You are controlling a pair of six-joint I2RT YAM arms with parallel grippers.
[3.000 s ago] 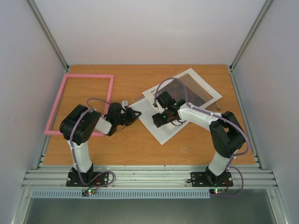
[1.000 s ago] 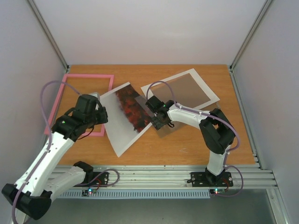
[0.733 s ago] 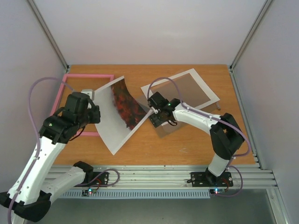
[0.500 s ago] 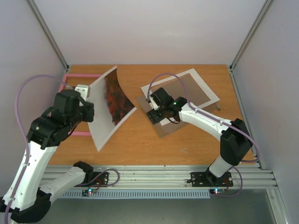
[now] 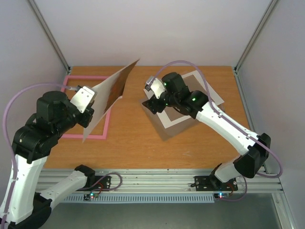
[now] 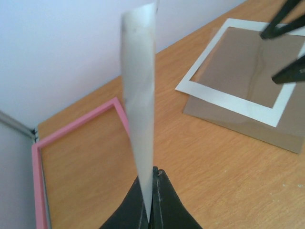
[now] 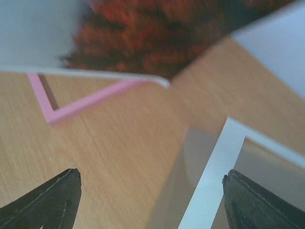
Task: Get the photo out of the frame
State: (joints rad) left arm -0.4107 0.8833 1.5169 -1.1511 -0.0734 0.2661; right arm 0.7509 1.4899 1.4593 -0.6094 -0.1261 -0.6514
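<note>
Paper-thin hold: clenched the left gripper (image 6: 151, 191) fully on the left edge of the rectangular misty-grey and red-orange autumn print (image 6: 140, 95), stood upright and bowed in the air. Hung it above the right side of the thin pink rectangular frame (image 5: 88, 77), flat at the left. Held the right gripper (image 7: 150, 176) spread and empty over the white mat border (image 5: 217, 98) and brown backing board (image 6: 238, 129). Risked a crease or slip from that one-edge pinch, judging by the bow.

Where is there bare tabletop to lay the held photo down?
Free: the near strip of table in front of the frame and backing board, and the lane between frame and white mat. Crowded: the far right, mat on board.
</note>
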